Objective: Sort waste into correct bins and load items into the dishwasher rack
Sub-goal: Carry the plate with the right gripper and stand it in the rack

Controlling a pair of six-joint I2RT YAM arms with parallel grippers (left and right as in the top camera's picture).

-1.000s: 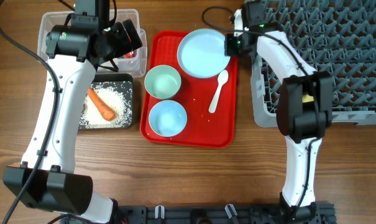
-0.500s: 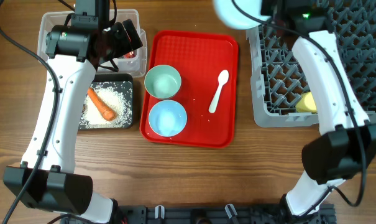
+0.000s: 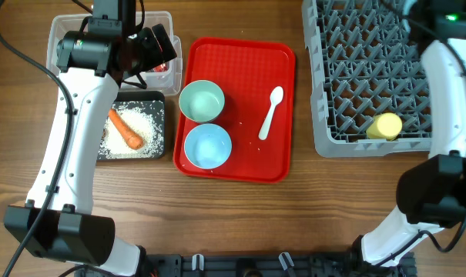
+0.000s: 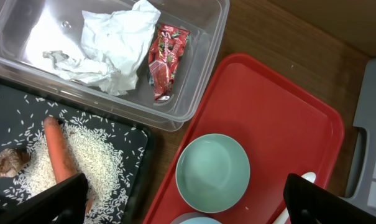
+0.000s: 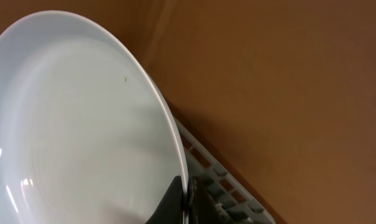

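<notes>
Wood-brown table [image 3: 240, 223] runs under everything, and in the right wrist view the same brown fills the background. Against it we see the pale blue plate [image 5: 76, 124], tilted on edge and held off the surface. The right gripper [image 5: 186, 191] is clamped on the plate's rim, one dark finger on either face. A corner of the grey dishwasher rack [image 5: 220, 186] shows just behind the fingers. We cannot find the plate in the overhead view, where the right arm reaches to the top edge above the rack.

The yellow cup [image 3: 385, 125] lies on its side in the rack, near the front wall. Left of the rack sits the red tray [image 3: 240, 58]. It carries the mint bowl [image 3: 201, 101], the pale blue bowl [image 3: 207, 145] just in front of it, and the white spoon [image 3: 269, 111] to their right.

Further left, the clear tub [image 4: 194, 68] holds the crumpled tissue [image 4: 113, 43] and the red wrapper [image 4: 166, 59] side by side. The black tub [image 4: 138, 155] touches its near side and holds the carrot [image 3: 125, 128], the rice [image 3: 144, 123] and a brown scrap [image 4: 6, 163].

The left gripper [image 4: 184, 183] hangs above the tubs and the tray's edge with its fingers spread wide, holding nothing.
</notes>
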